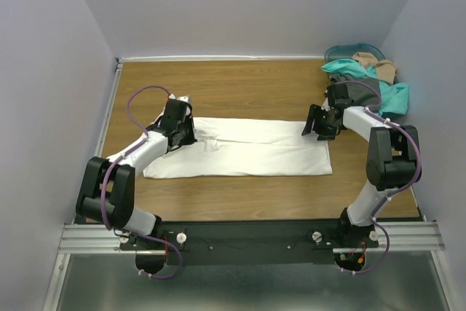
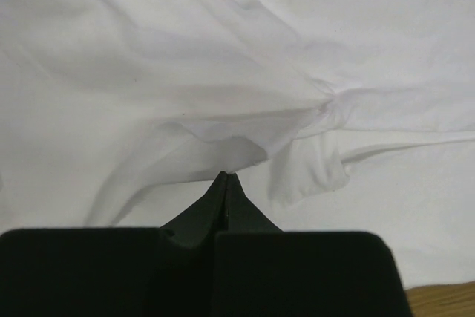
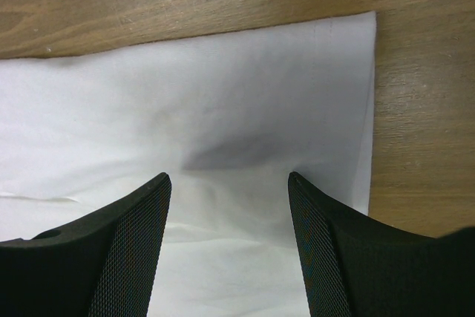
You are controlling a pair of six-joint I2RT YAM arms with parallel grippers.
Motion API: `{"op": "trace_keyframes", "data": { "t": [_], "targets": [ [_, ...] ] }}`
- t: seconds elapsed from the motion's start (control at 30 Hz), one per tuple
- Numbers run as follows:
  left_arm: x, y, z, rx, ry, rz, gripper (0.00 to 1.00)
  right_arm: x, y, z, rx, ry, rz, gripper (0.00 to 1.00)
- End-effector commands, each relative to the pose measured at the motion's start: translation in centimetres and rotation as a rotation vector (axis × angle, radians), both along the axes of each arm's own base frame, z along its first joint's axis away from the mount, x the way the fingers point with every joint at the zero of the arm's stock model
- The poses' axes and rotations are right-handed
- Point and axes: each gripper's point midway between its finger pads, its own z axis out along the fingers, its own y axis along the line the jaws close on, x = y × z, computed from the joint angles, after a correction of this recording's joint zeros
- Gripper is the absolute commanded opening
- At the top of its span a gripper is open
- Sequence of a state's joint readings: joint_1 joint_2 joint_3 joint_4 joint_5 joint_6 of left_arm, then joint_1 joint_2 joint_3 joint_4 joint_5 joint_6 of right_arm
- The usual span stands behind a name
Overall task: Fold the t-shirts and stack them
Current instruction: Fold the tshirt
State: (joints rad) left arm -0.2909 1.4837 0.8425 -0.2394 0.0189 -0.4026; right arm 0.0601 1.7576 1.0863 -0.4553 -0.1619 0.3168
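left gripper [image 2: 225, 177] pinched, likely on white t-shirt [image 1: 247, 152] | right gripper [image 3: 228, 177] spread, low

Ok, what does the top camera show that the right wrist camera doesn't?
Only the top: both arms, the left claw at the left end of the white shirt, and coloured shirts piled by a basket in the far right corner. Only the right wrist: close up, the right claw, open, over a shadowed dimple near the shirt's corner. Both: the white shirt flat on the table.
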Motion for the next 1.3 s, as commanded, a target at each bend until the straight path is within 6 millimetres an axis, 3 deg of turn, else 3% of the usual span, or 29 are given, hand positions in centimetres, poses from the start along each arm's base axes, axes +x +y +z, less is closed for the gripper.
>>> {"op": "trace_keyframes", "data": {
  "t": [0.0, 0.3, 0.5, 0.7, 0.77, 0.87, 0.9, 1.0, 1.07, 1.17, 1.2, 1.27],
  "targets": [
    [-1.5, -1.2, 1.0, -0.073, -0.018, -0.024, 0.0, -0.2, 0.3, 0.8, 0.011, -0.028, 0.011, 0.71],
    [-5.5, -2.3, 1.2, -0.153, -0.001, -0.08, 0.0, -1.2, 0.2, 0.7, 0.006, -0.023, 0.014, 0.71],
    [-6.2, -3.8, 2.9, -0.221, -0.031, -0.143, 0.0, -1.6, 0.1, 0.7, 0.002, -0.025, 0.012, 0.71],
    [-5.4, -2.6, 5.9, -0.213, -0.091, -0.063, 0.01, -1.5, 0.3, 2.1, 0.009, -0.068, 0.028, 0.71],
    [-4.9, -2.6, 7.2, -0.22, -0.109, -0.056, 0.34, -1.4, 0.4, 2.5, 0.008, -0.078, 0.036, 0.71],
    [-5.1, -3.1, 7.5, -0.24, -0.09, -0.073, 0.52, -1.5, 0.4, 2.4, 0.011, -0.074, 0.042, 0.71],
    [-5.1, -3.2, 7.4, -0.241, -0.074, -0.073, 0.64, -1.6, 0.6, 2.4, 0.012, -0.074, 0.047, 0.71],
    [-5.2, -2.6, 6.8, -0.218, -0.039, -0.034, 0.77, -1.4, 1.5, 2.8, 0.007, -0.088, 0.071, 0.71],
    [-5.5, -1.1, 5.8, -0.178, 0.009, 0.051, 0.78, -1.0, 2.7, 3.4, 0.007, -0.104, 0.101, 0.71],
    [-6.1, 2.6, 3.6, -0.056, 0.094, 0.239, 0.78, -0.3, 6.6, 4.5, 0.036, -0.13, 0.179, 0.72],
    [-6.3, 4.4, 2.9, -0.024, 0.11, 0.311, 0.78, -0.5, 8.7, 4.9, 0.075, -0.13, 0.22, 0.72],
    [-6.6, 5.8, 2.3, -0.04, 0.117, 0.371, 0.77, 0.1, 11.3, 5.6, 0.118, -0.138, 0.266, 0.71]
  ]
}}
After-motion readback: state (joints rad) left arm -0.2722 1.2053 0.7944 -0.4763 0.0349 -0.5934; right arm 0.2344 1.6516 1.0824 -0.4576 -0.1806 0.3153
